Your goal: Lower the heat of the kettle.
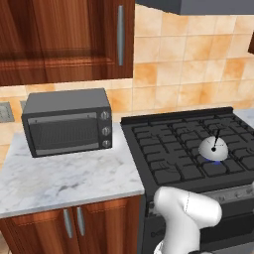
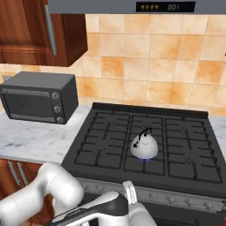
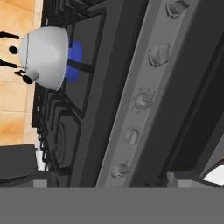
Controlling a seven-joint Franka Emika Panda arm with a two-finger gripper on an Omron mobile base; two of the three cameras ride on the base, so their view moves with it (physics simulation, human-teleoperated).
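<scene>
The kettle [image 1: 213, 147] [image 2: 144, 145] is a small pale dome with a thin black handle, standing on a front-middle burner of the black stove [image 2: 110, 132]. A blue flame [image 3: 75, 54] burns under the kettle [image 3: 43, 54]. My gripper [image 3: 111, 183] shows in the rolled hand view, where its two tips stand far apart, open and empty. It hangs in front of the stove's grey control strip, off from its row of knobs. The middle knob [image 3: 142, 99] has tick marks around it. In the left base view the gripper itself is out of sight; in the right one it shows low before the stove front.
A dark microwave [image 1: 67, 128] stands on the marble counter [image 1: 69, 178] left of the stove. Wooden cabinets hang above, and a range hood [image 2: 132, 6] is over the burners. My white arm [image 1: 186, 213] [image 2: 48, 190] crosses the lower edge of the base views.
</scene>
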